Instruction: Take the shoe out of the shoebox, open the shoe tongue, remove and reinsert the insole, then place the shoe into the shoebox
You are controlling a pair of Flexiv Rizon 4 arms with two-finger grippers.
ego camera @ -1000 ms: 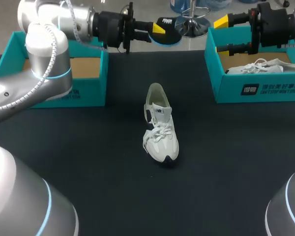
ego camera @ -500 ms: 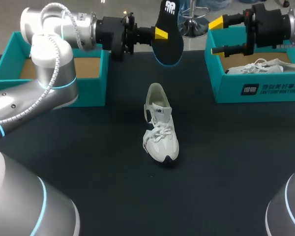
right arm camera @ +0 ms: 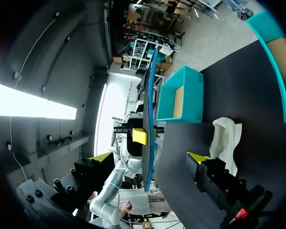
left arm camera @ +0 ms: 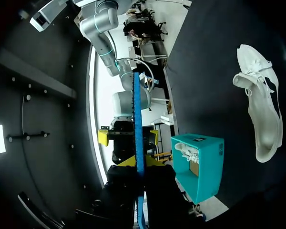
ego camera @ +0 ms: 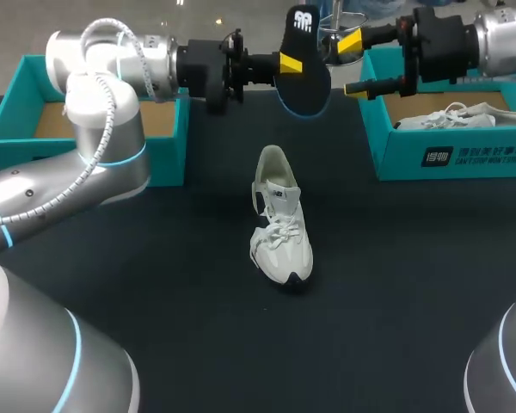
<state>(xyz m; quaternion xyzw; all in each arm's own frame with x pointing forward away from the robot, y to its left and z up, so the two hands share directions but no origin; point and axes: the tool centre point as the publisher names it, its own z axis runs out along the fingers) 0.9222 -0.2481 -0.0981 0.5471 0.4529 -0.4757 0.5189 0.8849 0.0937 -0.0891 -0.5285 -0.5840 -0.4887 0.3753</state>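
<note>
A white shoe (ego camera: pixel 280 220) lies in the middle of the black table, toe toward me; it also shows in the wrist views (left arm camera: pixel 260 109) (right arm camera: pixel 226 139). High over the table's far edge my left gripper (ego camera: pixel 285 62) is shut on a black insole (ego camera: pixel 304 79) with a blue rim, held upright. Seen edge-on, the insole (left arm camera: pixel 137 125) stands between the left gripper's (left arm camera: pixel 139 162) own tips. My right gripper (ego camera: pixel 354 64) is open, just to the right of the insole, pointing at it. In the right wrist view the insole (right arm camera: pixel 148 125) stands ahead of that gripper (right arm camera: pixel 150 158), between the lines of its spread fingers.
A teal shoebox (ego camera: pixel 159 159) with a brown inside sits at the back left. A second teal shoebox (ego camera: pixel 451 157) at the back right holds another white shoe (ego camera: pixel 457 115). The table runs dark and bare around the middle shoe.
My left arm has turned the tilted insole a little more upright and shifted it slightly rightward. The right gripper has moved left toward the insole, staying open.
</note>
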